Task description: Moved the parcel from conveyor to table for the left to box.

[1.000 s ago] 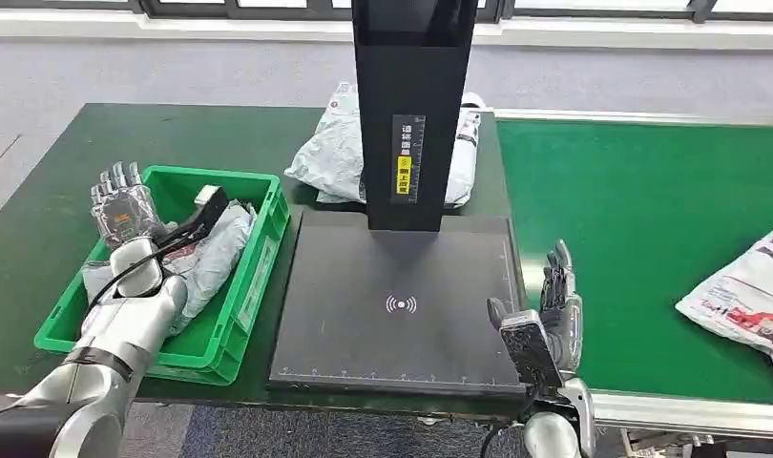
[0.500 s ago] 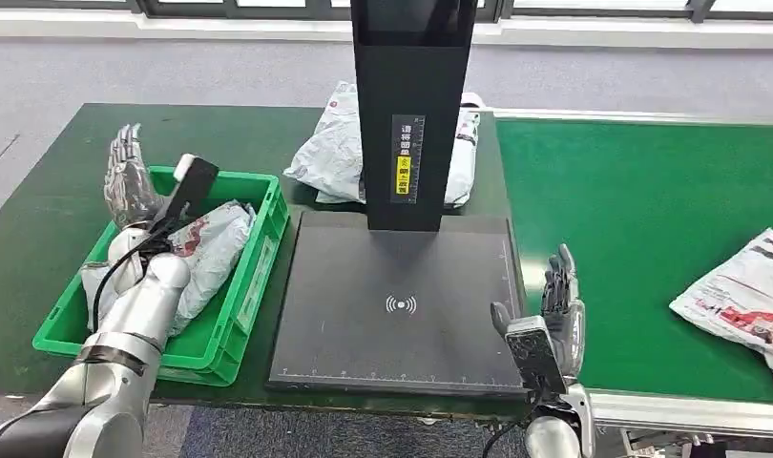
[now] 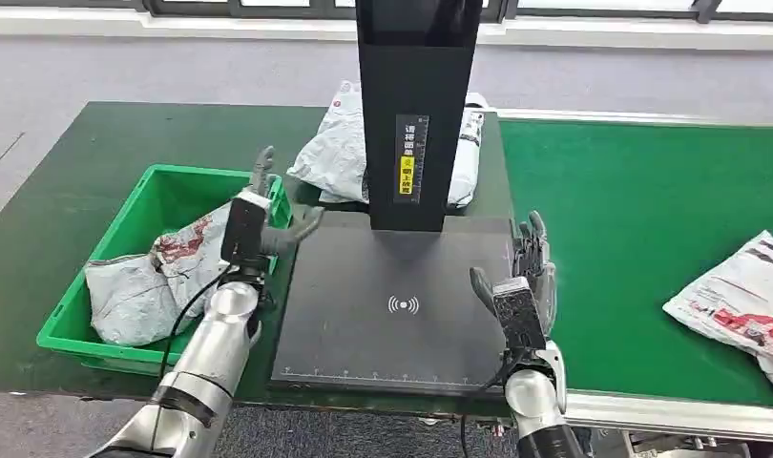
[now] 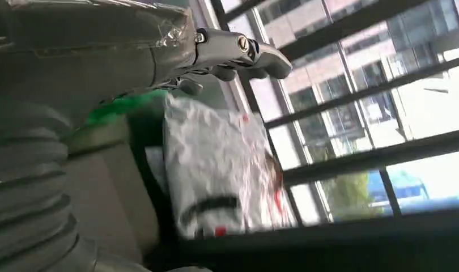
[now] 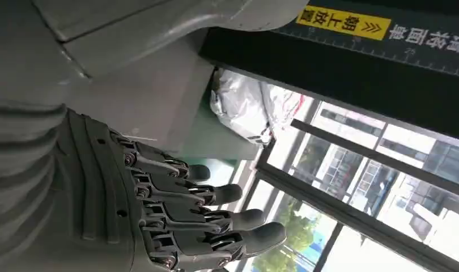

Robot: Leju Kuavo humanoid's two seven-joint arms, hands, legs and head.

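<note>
Two hands empty in head view: left hand fingers spread, over the green box's right rim; right hand open, upright at the black scanner pad's right edge. Parcel lies on the conveyor, well right of it. Another bag sits in the box. Left wrist view: fingers apart, white bag beyond. Right wrist view: fingers straight, holding nothing.

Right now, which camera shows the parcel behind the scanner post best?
The left wrist view: the white parcel fills mid-frame, its print visible. In the head view the black post hides its middle. The right wrist view catches a crumpled corner.
</note>
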